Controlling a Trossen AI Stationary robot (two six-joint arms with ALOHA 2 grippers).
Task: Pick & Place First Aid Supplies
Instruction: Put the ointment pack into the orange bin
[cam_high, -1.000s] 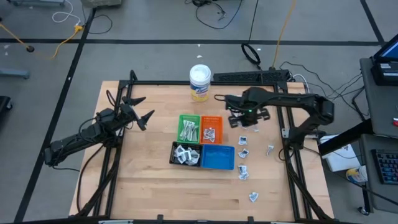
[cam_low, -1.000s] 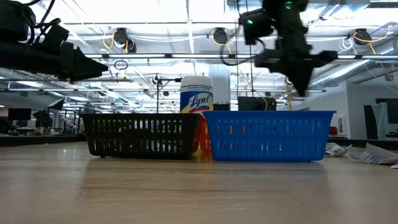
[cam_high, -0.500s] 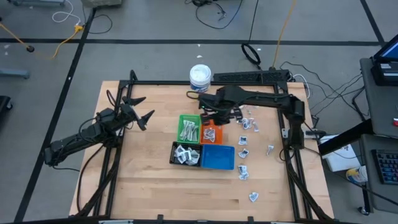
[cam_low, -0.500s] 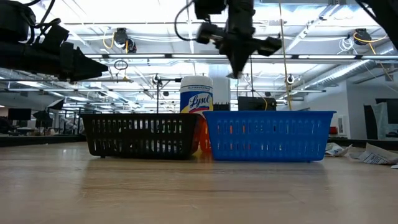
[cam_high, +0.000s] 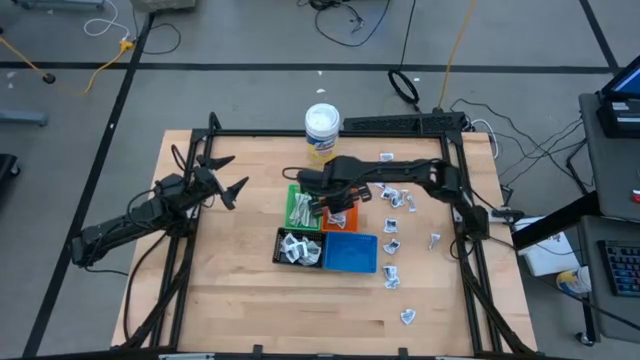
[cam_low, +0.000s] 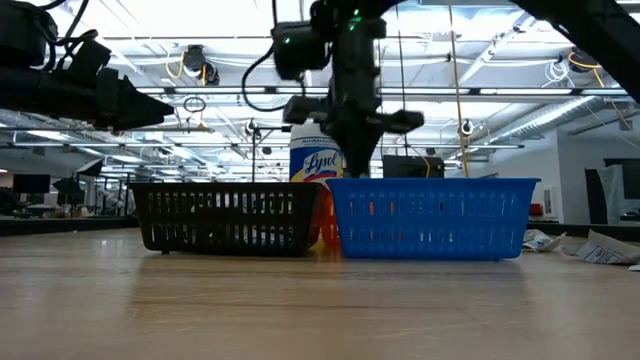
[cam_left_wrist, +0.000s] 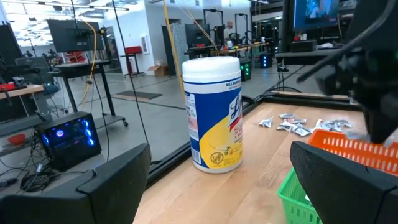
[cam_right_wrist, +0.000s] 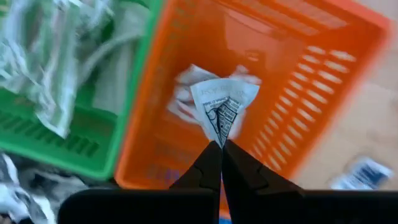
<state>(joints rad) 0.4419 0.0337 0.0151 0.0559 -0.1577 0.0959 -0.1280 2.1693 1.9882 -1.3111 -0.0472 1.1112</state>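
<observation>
Packet pinched in right pincer above orange tray.

The right arm reaches leftward across the far-middle of the table, its wrist turned down. The right gripper points downward, its two fingers pressed together, pinching a packet at the tips. The left arm waits over the table's left side, the left gripper raised, level, fingers spread wide.

Four clustered trays and a tub block mid-table.
</observation>
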